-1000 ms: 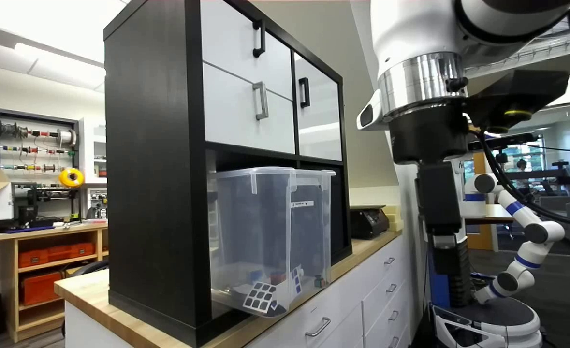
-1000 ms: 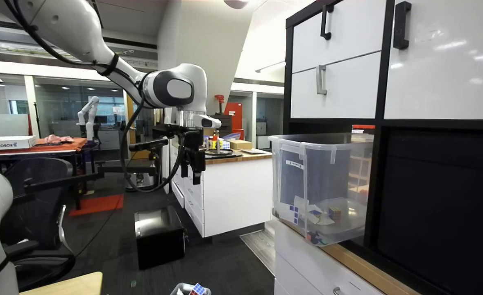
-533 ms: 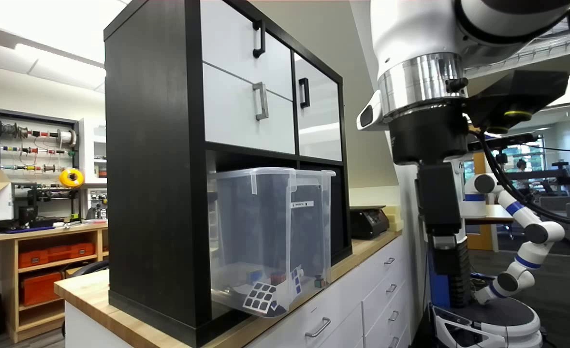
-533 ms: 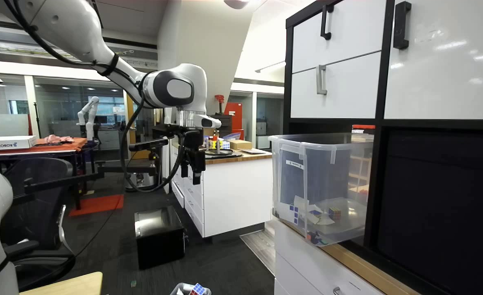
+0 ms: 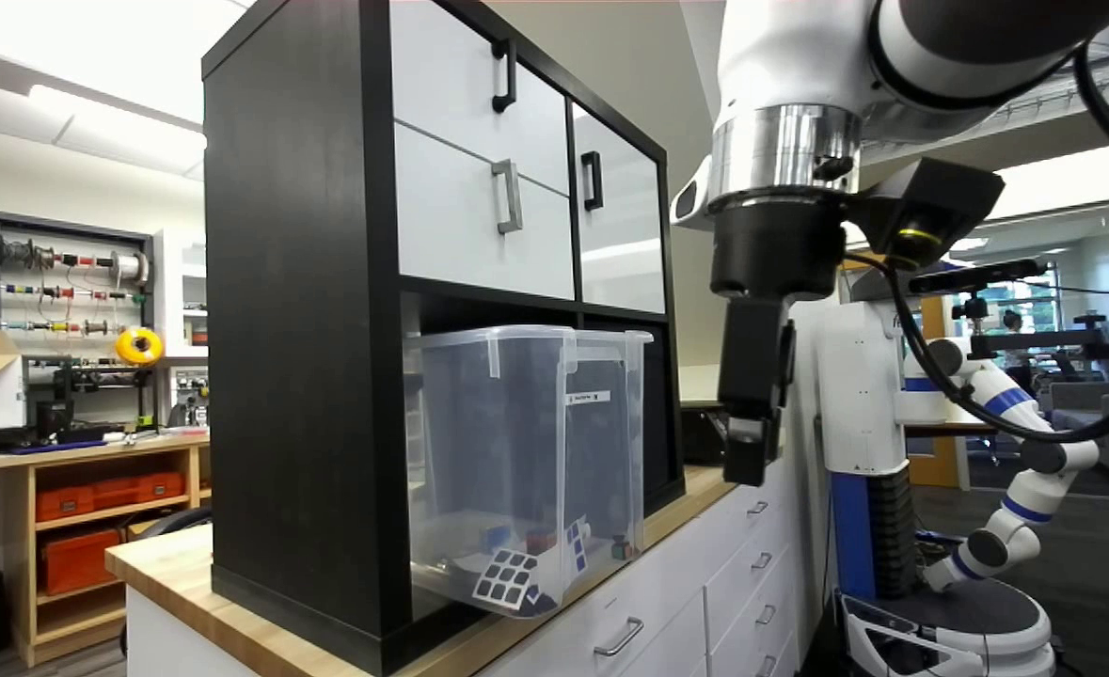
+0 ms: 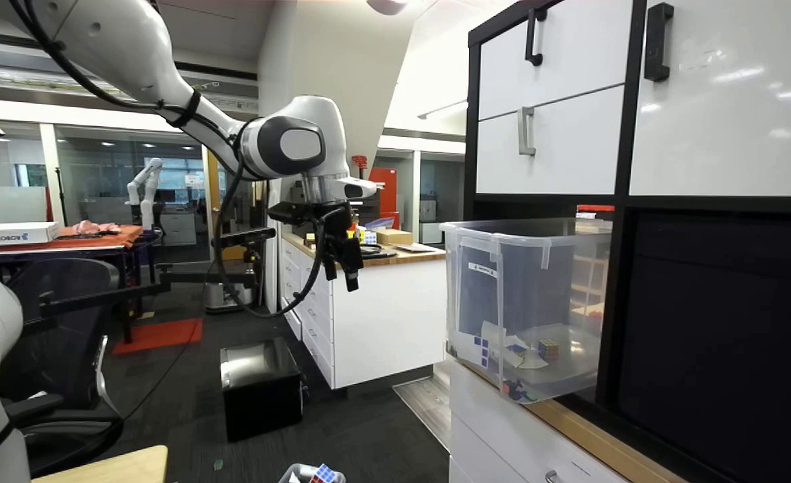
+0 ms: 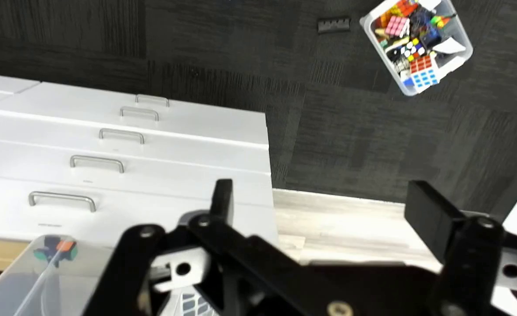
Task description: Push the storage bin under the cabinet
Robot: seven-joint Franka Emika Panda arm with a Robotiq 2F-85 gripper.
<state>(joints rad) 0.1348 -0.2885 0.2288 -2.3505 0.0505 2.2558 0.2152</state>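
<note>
in an exterior view, the wide-spread black gripper (image 5: 759, 449) hangs at three o'clock from the clear, boxy plastic bin (image 5: 530, 461); off-centre pushing could jam it against the boxy black cabinet (image 5: 300, 329).

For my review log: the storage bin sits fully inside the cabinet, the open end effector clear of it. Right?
Not fully: both exterior views show the storage bin jutting out of the cabinet. The open end effector is clear of it.
</note>
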